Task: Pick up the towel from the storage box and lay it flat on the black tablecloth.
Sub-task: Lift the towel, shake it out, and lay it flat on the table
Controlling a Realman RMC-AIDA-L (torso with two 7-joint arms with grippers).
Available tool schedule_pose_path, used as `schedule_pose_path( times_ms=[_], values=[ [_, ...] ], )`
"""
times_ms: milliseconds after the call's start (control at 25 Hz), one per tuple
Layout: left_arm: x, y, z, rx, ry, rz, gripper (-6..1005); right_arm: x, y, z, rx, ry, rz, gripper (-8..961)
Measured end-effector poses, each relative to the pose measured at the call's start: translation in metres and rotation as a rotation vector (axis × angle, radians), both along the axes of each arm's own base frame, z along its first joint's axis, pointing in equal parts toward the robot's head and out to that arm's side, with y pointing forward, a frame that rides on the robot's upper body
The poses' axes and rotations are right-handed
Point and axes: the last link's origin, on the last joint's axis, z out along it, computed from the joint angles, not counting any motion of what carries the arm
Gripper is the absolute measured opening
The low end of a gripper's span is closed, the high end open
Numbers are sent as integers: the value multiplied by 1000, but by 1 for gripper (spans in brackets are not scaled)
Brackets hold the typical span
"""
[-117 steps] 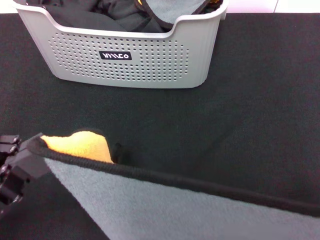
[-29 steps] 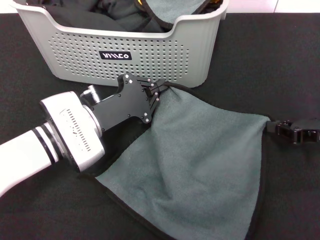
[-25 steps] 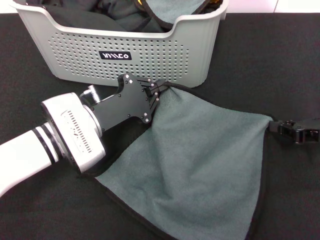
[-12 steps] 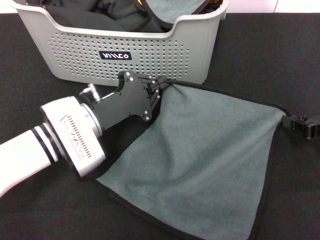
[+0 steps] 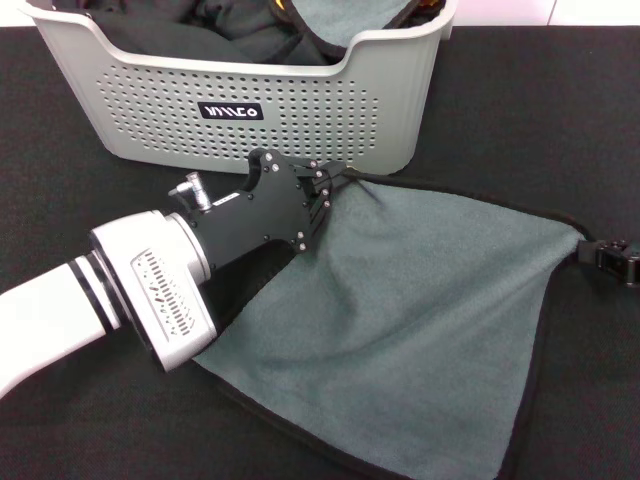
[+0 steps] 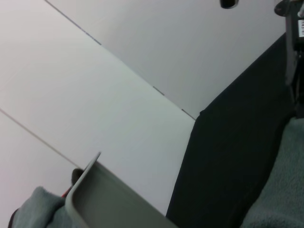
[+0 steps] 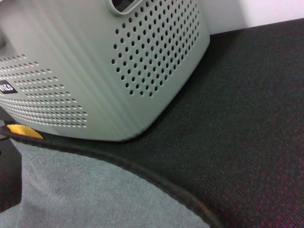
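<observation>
The towel (image 5: pixel 400 310) lies grey face up on the black tablecloth (image 5: pixel 520 120), stretched between both grippers just in front of the storage box (image 5: pixel 250 110). My left gripper (image 5: pixel 335 180) is shut on the towel's far corner, close to the box's front wall. My right gripper (image 5: pixel 600 258) is shut on the towel's right corner at the head view's right edge. The right wrist view shows the towel's grey face (image 7: pixel 85 190), its black hem and a bit of yellow underside beside the box (image 7: pixel 95 61). The left wrist view shows the box rim (image 6: pixel 109 194) and some towel (image 6: pixel 280 190).
The box holds plain black fabric (image 5: pixel 200 35) and another grey cloth (image 5: pixel 345 15). The tablecloth (image 7: pixel 237 118) stretches wide to the right and left of the box. A white surface lies beyond the table's far edge.
My right gripper has moved right with its corner, and the towel has spread wider and flatter. My left gripper has moved well down and across to the box front, still holding its corner.
</observation>
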Motion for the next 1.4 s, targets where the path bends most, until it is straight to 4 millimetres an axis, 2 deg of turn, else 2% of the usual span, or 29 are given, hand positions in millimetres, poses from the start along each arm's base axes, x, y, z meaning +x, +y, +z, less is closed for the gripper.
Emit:
schedule_pose_path(
  times_ms=[480,880,1400],
  values=[
    [6,14,-11,55,144,-54,10,-3,2,0,0,-2,13,67],
    [5,32,-20,72,250,21,10,-10,5,-1,-3,-4,39,80],
    [-3,36,-25,80,349,24,16,-11,6,-1,-3,-10,46,96]
  ],
)
